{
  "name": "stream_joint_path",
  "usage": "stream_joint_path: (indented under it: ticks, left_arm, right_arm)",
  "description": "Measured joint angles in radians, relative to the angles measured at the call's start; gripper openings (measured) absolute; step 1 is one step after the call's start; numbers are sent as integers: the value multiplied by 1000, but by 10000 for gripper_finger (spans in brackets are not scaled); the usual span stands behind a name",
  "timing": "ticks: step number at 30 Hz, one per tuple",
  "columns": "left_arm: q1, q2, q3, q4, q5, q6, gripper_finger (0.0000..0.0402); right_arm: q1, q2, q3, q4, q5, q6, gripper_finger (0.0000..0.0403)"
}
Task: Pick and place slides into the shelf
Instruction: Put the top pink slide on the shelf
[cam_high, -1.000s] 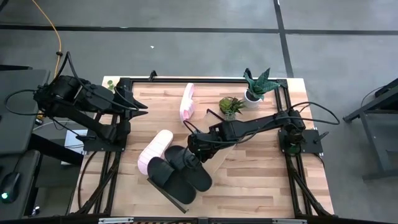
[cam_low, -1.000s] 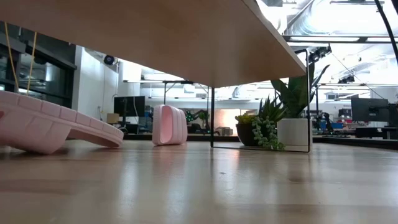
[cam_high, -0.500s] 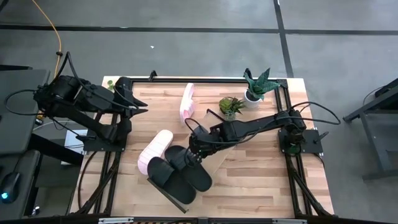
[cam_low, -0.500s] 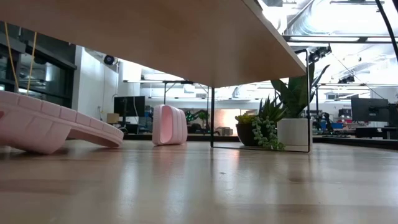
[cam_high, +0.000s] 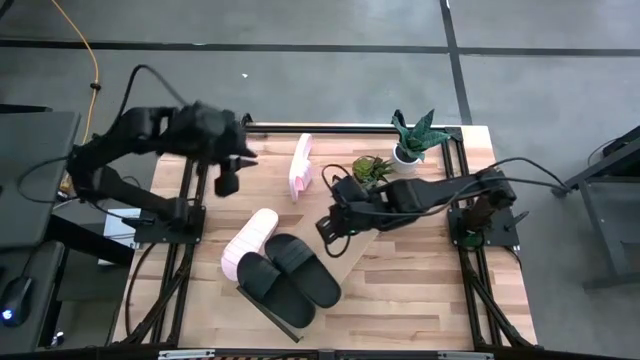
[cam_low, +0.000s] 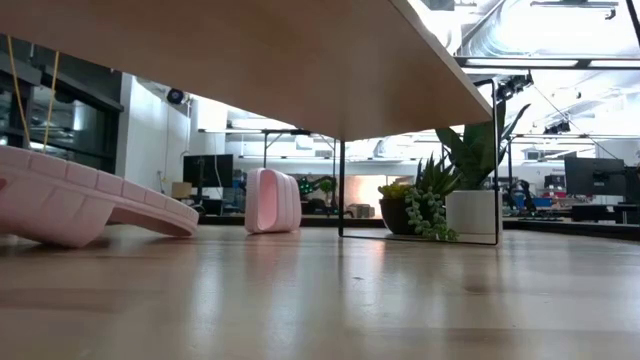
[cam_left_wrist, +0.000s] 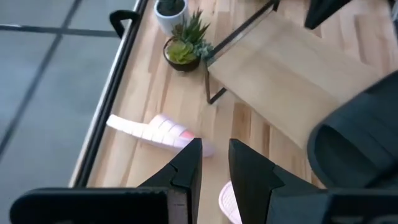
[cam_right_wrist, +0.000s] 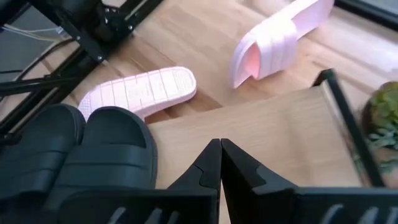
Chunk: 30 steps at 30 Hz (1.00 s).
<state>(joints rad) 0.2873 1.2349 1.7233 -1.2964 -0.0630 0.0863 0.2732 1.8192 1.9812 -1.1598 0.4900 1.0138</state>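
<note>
1. The slides, as we see them from above: two black slides (cam_high: 290, 277) lie side by side on the shelf (cam_high: 345, 262), at its near-left end. One pink slide (cam_high: 248, 243) lies flat just beside them, wholly on the table, and another pink slide (cam_high: 301, 166) stands on its side on the table (cam_high: 420, 290), well apart toward the far edge.
2. We see the shelf as a light board on a thin black frame, lying slantwise across the table's middle.
3. Two potted plants stand near the shelf's far end: a small green one (cam_high: 372, 171) just beside the frame and a spiky one in a white pot (cam_high: 411, 137) behind it.
4. Our right gripper (cam_high: 329, 228) hangs over the shelf's bare middle, fingers pressed together, holding nothing.
5. Our left gripper (cam_high: 228, 182) hovers over the table's far-left part, near the standing pink slide; its fingers (cam_left_wrist: 186, 171) are slightly parted and empty.
</note>
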Motion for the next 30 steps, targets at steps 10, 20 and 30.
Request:
stream_joint_path:
  ticks: [10,20,30]
  left_arm:
    - [399,190,0,48,449,99,69]
    - [439,366,0,102,439,119,69]
    - [431,475,0,143,459,40,69]
  right_arm:
    - [61,-21,0,-129,25,40,1]
    - [155,-21,0,-414,53,179,1]
    - [167,-81,0,-411,60,104,1]
